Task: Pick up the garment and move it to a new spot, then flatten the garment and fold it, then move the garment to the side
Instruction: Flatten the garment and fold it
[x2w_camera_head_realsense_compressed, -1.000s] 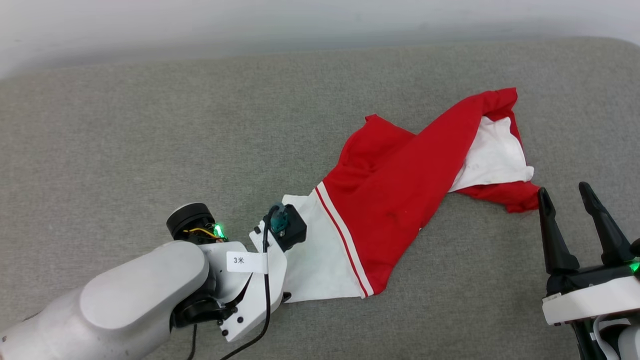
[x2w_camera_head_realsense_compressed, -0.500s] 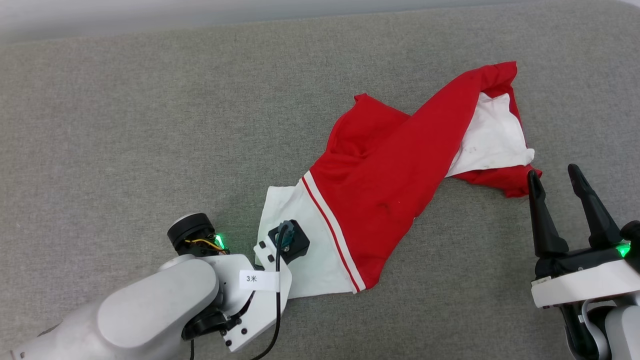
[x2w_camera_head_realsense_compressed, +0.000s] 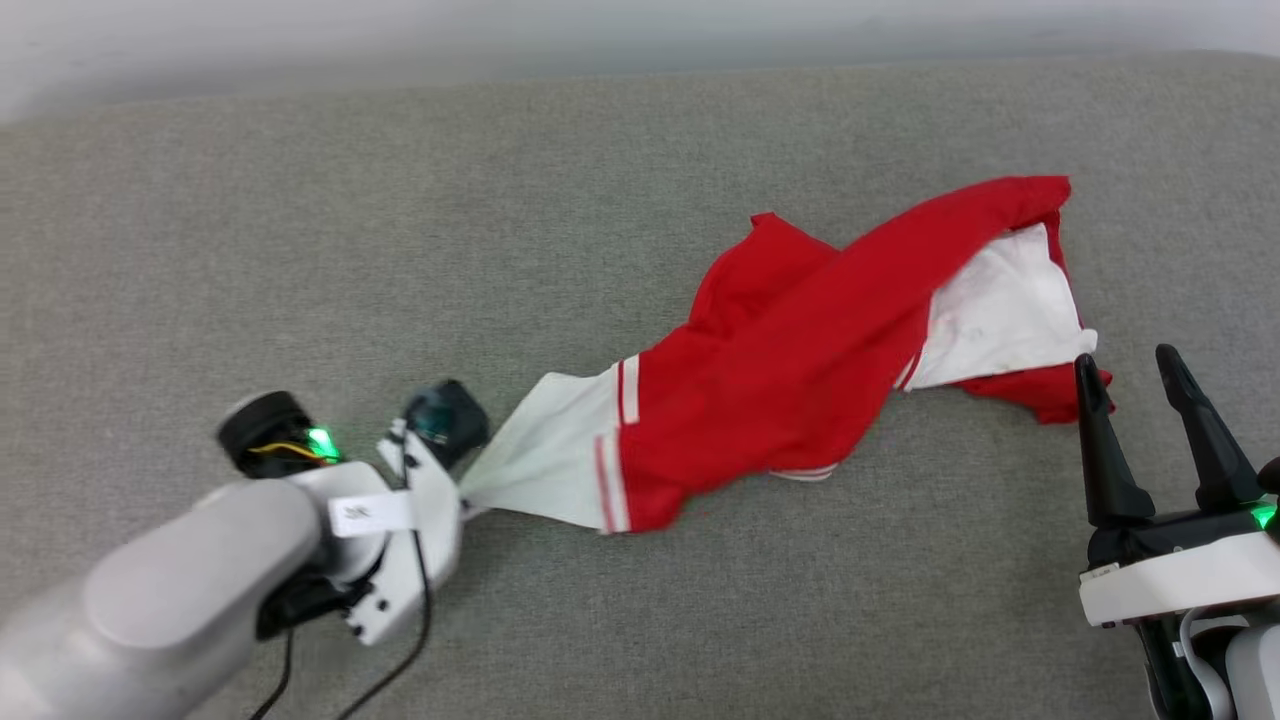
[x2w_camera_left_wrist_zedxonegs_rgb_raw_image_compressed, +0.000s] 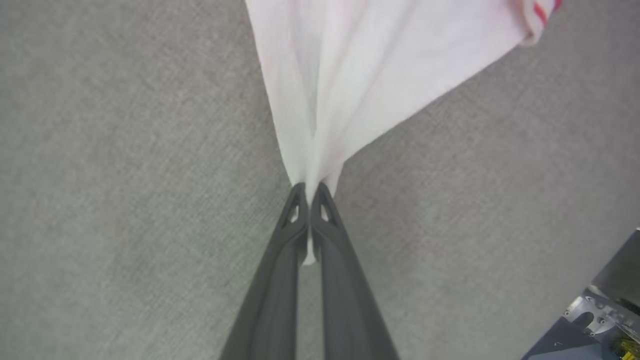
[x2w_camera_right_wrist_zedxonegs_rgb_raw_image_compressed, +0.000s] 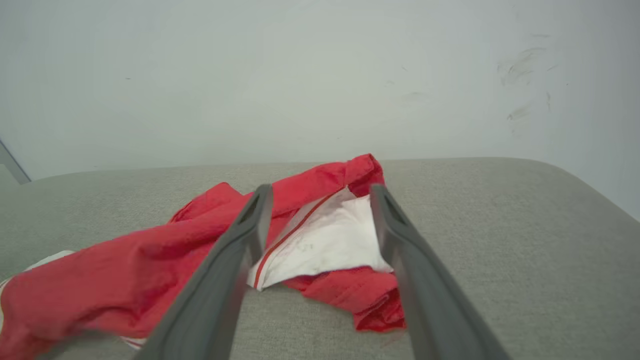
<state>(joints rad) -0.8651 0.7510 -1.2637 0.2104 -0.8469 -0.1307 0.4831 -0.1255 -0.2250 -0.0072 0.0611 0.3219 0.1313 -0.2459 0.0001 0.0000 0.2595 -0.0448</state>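
A wide grey cloth-covered surface (x2w_camera_head_realsense_compressed: 600, 180) spreads before me, its weave fine and even and its far right corner rounded. Behind it rises a plain pale wall (x2w_camera_right_wrist_zedxonegs_rgb_raw_image_compressed: 300, 75). A few dark scuff marks (x2w_camera_right_wrist_zedxonegs_rgb_raw_image_compressed: 520, 90) streak the wall above that corner. The light is soft and flat.

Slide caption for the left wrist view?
Left gripper pinching the white sleeve of the red-and-white sports jersey over grey fabric surface.

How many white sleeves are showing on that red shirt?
2. One white sleeve is at the left end of the red jersey, pinched in the shut left gripper; the other lies at its right end, by the open right gripper.
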